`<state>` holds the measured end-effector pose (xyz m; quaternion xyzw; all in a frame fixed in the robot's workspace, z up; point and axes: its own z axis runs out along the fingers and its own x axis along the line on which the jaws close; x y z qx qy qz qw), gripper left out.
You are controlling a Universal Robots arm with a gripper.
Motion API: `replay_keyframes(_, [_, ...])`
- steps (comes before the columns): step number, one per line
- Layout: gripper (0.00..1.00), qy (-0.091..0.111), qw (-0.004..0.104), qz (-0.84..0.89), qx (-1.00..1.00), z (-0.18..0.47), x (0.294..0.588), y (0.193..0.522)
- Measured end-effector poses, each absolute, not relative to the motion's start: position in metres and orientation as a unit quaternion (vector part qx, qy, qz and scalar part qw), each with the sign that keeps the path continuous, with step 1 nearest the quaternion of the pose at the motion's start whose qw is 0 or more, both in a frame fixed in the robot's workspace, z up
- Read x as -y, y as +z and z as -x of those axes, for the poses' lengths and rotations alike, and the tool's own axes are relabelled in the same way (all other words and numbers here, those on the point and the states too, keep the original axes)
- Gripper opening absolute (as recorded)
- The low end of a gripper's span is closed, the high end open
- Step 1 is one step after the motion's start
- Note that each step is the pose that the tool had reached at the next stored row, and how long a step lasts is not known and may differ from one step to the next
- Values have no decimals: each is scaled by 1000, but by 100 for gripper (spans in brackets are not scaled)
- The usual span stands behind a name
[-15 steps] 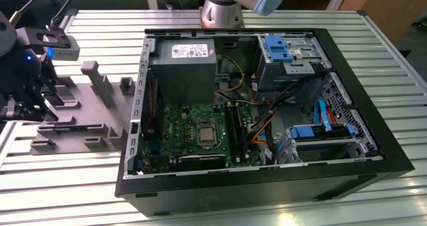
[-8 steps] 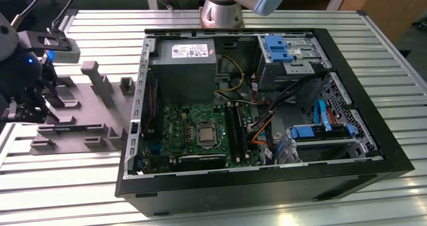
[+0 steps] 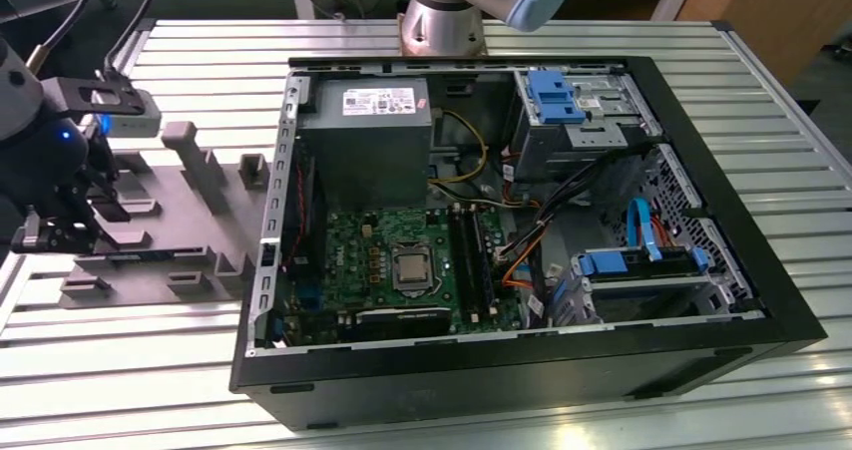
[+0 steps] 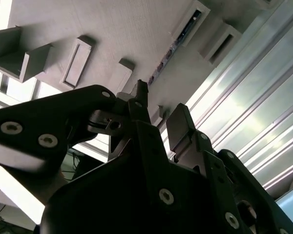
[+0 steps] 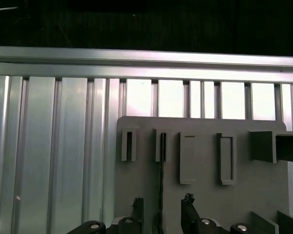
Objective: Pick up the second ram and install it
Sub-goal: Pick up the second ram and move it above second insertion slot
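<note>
Claw of the one arm hangs low over the one grey tray, at the exterior view's left, beside the one open computer case on the slatted metal table. Its two fingers are spread, one on each side of the single ram stick. The ram stick stands on edge in the tray, its far end in a narrow slotted block. Whether either finger touches it cannot be told. In the first wrist view the tray shows four slotted blocks in a row, two narrow and two wider.
</note>
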<state>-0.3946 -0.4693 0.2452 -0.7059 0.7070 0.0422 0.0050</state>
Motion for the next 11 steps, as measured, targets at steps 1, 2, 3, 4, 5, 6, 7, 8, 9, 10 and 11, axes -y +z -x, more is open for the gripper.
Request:
replay_keyframes(1, [43,42,5,706,-707,395,469,243])
replay_keyframes(2, [43,42,5,706,-707,395,469,242])
replay_keyframes(3, [43,42,5,706,-707,395,469,240])
replay_keyframes(4, [43,42,5,706,-707,395,469,238])
replay_keyframes(5, [43,42,5,706,-707,395,469,238])
replay_keyframes(6, [43,42,5,706,-707,395,469,238])
replay_keyframes(7, [43,42,5,706,-707,395,469,238])
replay_keyframes(8, [43,42,5,706,-707,395,469,237])
replay_keyframes(9, [43,42,5,706,-707,395,469,235])
replay_keyframes(10, [43,42,5,706,-707,395,469,233])
replay_keyframes(11, [43,42,5,706,-707,395,469,232])
